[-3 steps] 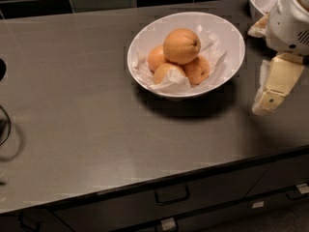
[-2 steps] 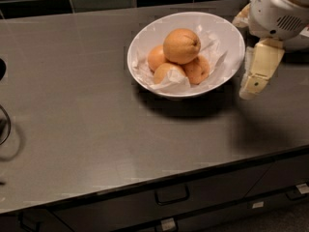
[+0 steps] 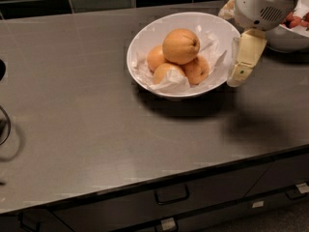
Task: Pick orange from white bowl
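Nearest, the drawers (image 3: 171, 195) under the worktop (image 3: 72, 105) are cut off by the lower edge, and a dark thing (image 3: 4, 124) at the left edge is too cropped to name. Mid-worktop stands the bowl (image 3: 145, 37), where the orange (image 3: 181, 46) sits atop three smaller fruits (image 3: 197, 70) half hidden in paper (image 3: 166, 83). The gripper (image 3: 240, 71) hangs just right of the bowl's rim, outside it and apart from the orange; it is spread wide open, and behind it a second bowl (image 3: 285, 38) is cut off.
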Controlling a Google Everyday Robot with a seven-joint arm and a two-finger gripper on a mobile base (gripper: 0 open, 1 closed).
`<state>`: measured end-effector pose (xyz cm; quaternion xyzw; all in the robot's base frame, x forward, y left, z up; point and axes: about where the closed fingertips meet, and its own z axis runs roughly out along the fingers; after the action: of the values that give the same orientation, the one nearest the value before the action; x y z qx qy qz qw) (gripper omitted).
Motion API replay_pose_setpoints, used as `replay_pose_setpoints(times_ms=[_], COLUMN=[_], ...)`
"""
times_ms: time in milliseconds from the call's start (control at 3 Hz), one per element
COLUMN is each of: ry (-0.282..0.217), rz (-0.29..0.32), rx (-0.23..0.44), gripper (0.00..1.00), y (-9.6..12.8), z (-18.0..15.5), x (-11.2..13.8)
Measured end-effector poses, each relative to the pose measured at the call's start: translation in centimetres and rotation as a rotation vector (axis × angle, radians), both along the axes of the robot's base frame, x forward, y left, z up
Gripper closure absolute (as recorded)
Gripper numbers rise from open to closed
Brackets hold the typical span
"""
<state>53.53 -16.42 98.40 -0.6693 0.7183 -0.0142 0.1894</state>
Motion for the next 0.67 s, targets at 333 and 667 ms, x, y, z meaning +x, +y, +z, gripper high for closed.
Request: replay_pose_setpoints(times_ms=[333,667], ry=[0.003,0.016], rz=[0.043,0.107], rx=[-0.015,-0.019], gripper=[0.0,0.0], y=[1.2,3.2], z=[-0.2,-0.8], x=[1.9,4.4])
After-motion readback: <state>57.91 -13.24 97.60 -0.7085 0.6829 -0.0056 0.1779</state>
